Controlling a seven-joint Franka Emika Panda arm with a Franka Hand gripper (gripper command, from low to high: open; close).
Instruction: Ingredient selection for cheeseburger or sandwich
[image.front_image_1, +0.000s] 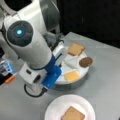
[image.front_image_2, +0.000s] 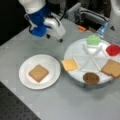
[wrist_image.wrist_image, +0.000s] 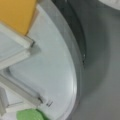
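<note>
Gripper raised, arm angled down

No readable text, labels, brands or numbers on anything in view.

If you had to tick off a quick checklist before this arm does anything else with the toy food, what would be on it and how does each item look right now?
1. Bread base on the plate: ok. One bread square lies flat on the white paper plate.
2. Other pieces in the divided tray: ok. Lettuce, tomato, cheese, patty and second bread square each sit in their own compartment.
3. Empty compartment: ok; the one between cheese and lettuce holds nothing.
4. Gripper position: ok. In a front view it hangs at the tray's left edge.
5. Gripper load: none; its fingers are open with nothing between them.
</note>
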